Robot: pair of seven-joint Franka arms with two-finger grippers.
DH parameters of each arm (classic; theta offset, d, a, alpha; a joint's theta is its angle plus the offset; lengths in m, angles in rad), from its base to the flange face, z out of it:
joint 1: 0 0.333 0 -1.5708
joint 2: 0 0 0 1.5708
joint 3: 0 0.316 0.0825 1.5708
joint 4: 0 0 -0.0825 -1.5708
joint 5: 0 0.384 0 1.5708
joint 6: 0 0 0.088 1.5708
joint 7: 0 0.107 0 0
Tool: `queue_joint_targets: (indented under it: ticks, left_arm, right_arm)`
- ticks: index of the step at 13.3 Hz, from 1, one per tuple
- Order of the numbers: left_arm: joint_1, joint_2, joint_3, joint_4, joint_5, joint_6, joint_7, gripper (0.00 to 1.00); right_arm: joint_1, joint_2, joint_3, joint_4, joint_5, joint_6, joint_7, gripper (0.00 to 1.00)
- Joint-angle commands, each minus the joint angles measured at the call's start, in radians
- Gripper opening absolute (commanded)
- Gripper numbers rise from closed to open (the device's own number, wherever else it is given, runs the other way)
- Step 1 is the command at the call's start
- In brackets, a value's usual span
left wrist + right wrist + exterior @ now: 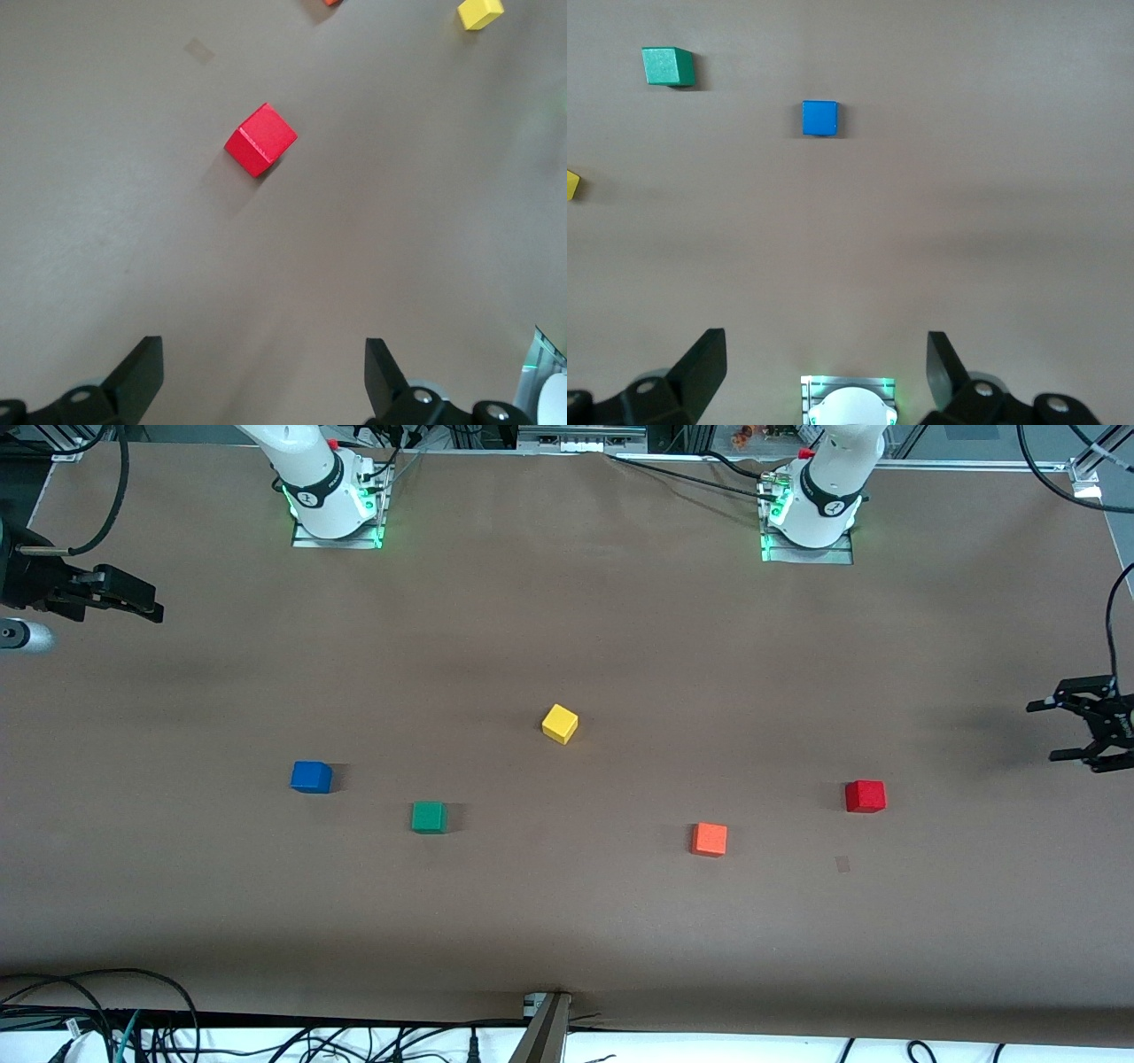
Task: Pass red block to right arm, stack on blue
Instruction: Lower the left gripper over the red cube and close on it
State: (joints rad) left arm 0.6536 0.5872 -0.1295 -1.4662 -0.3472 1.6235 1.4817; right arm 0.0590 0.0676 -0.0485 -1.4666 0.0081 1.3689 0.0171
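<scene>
The red block (865, 796) (260, 139) lies on the brown table toward the left arm's end. My left gripper (1044, 732) (263, 354) hangs open and empty over the table's edge at that end, apart from the red block. The blue block (311, 777) (819, 118) rests toward the right arm's end. My right gripper (146, 600) (826, 350) hovers open and empty over the table's edge at its own end, well clear of the blue block.
A green cube (429, 817) (668, 66) sits beside the blue block, slightly nearer the front camera. A yellow cube (559, 724) lies mid-table. An orange cube (709, 839) is beside the red block. Both arm bases (332, 505) (806, 509) stand along the table's edge.
</scene>
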Motion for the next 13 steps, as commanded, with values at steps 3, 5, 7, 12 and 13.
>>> queue_joint_targets:
  ticks: [3,5,7,12,13]
  left_arm:
    - [0.006,0.181,-0.009,0.096,-0.159,-0.010,0.263,1.00]
    - [-0.003,0.215,-0.009,0.107,-0.182,-0.008,0.299,1.00]
    - [-0.011,0.267,-0.010,0.130,-0.228,-0.007,0.357,1.00]
    - [-0.041,0.413,-0.013,0.184,-0.351,-0.010,0.558,1.00]
    - [-0.054,0.417,-0.013,0.184,-0.367,-0.010,0.606,1.00]
  right_arm:
    - [-0.002,0.009,-0.001,0.020,0.016,-0.007,-0.002,1.00]
    - [-0.001,0.009,-0.001,0.020,0.016,-0.007,-0.002,1.00]
    - [-0.001,0.009,-0.001,0.020,0.018,-0.007,-0.002,1.00]
    - [-0.001,0.011,-0.001,0.019,0.044,-0.004,-0.002,1.00]
    - [-0.002,0.011,-0.001,0.018,0.046,-0.005,-0.002,1.00]
